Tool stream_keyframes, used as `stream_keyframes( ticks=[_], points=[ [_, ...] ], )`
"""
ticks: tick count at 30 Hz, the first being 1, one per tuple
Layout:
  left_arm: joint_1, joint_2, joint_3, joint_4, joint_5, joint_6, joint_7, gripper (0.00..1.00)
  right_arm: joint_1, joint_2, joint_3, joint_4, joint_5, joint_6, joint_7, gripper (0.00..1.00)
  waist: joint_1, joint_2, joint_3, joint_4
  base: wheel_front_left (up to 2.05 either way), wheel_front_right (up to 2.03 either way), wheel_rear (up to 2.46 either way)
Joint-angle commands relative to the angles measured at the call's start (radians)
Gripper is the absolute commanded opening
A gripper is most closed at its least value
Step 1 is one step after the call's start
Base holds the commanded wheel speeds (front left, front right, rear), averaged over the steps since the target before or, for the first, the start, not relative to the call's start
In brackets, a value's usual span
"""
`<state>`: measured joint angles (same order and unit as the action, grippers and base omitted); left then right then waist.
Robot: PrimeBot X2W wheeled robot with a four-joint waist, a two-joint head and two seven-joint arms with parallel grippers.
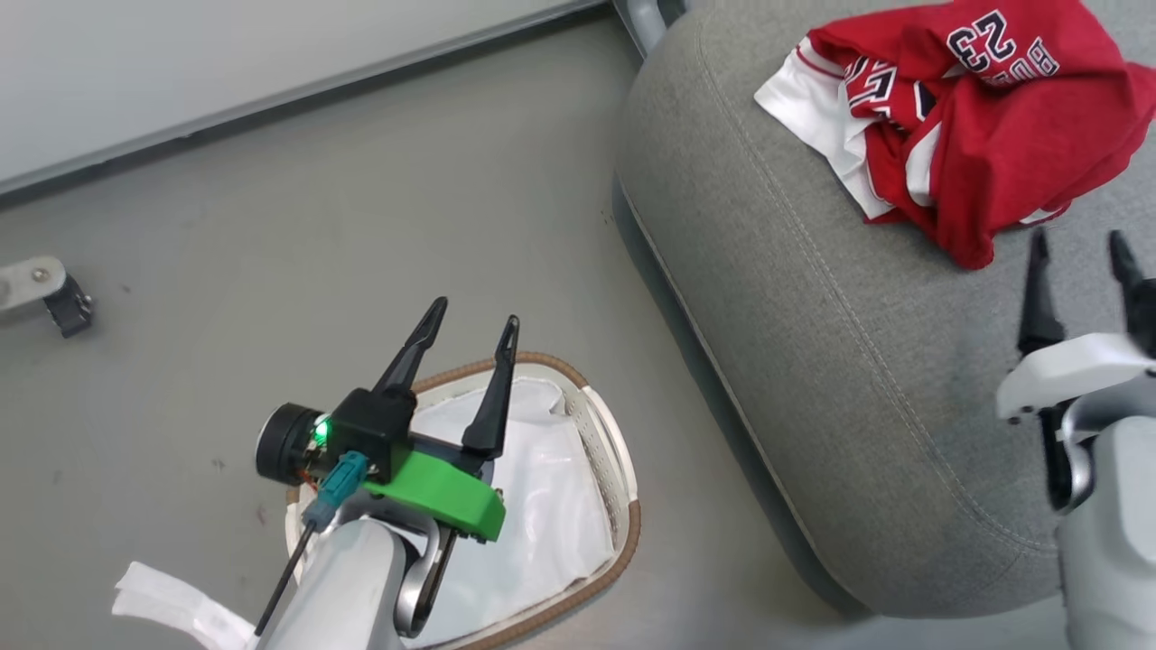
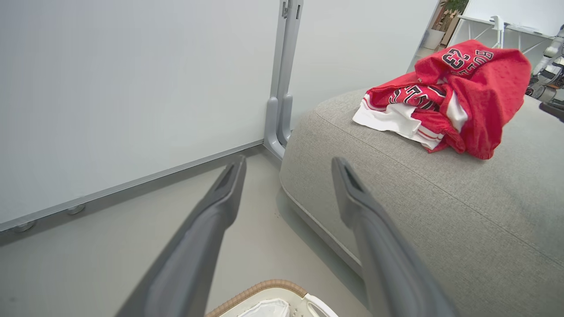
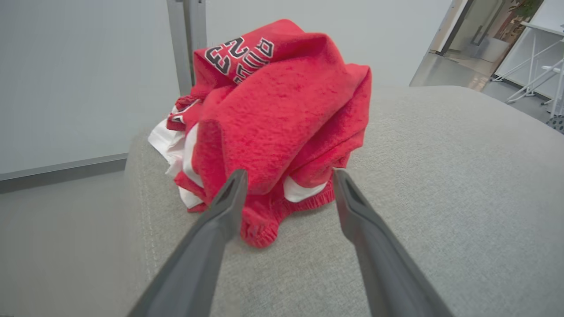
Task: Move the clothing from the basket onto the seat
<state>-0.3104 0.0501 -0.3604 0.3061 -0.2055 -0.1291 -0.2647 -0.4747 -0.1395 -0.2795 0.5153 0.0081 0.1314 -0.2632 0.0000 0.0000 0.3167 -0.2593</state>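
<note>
Pale grey floor point(image 1: 316, 226) ran up to a white wall panel point(image 1: 181, 63) at the back of the scene. Both pairs of fingers stood spread wide and held nothing. Those of the right gripper point(image 1: 1079, 236) hung over the seat point(image 1: 813, 361), their tips just short of the near hem of the clothing point(image 1: 993, 135). In the right wrist view the red fabric bulged between and beyond them, and whether one tip brushed it I could not tell. The clothing lay in a crumpled heap on the far part of the seat: red with white trim, the number 23 and some dark lettering showing upside down on top. The left gripper point(image 1: 476, 311) hovered above the basket point(image 1: 632, 515), which stood on the floor just beside the seat's rounded corner — its brown woven rim ringing a plain white sheet point(image 1: 551, 506) that lined the inside. Well apart to the left, a metal foot point(image 1: 41, 293) rested on the floor.
</note>
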Motion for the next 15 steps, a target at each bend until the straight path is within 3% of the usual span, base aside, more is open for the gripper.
stream_keyframes(
  ticks=[1, 8, 15],
  points=[
    [0.024, 0.002, 0.018, -0.007, 0.01, -0.003, 0.001, 1.0, 0.028, 0.01, 0.031, -0.028, 0.021, -0.001, -0.002, 1.0, 0.0, 0.0, -0.044, 0.025, 0.0, 0.0, 0.0],
    [0.08, 0.002, 0.088, -0.029, 0.029, 0.007, 0.001, 1.0, 0.097, 0.058, 0.185, -0.153, 0.096, -0.001, -0.002, 1.0, 0.0, 0.0, -0.089, 0.09, 0.0, 0.0, 0.0],
    [0.132, 0.002, 0.165, -0.02, 0.01, 0.038, 0.001, 1.0, 0.128, 0.08, 0.27, -0.162, 0.114, -0.001, -0.002, 1.0, 0.0, 0.0, -0.125, 0.158, 0.0, 0.0, 0.0]
  ],
)
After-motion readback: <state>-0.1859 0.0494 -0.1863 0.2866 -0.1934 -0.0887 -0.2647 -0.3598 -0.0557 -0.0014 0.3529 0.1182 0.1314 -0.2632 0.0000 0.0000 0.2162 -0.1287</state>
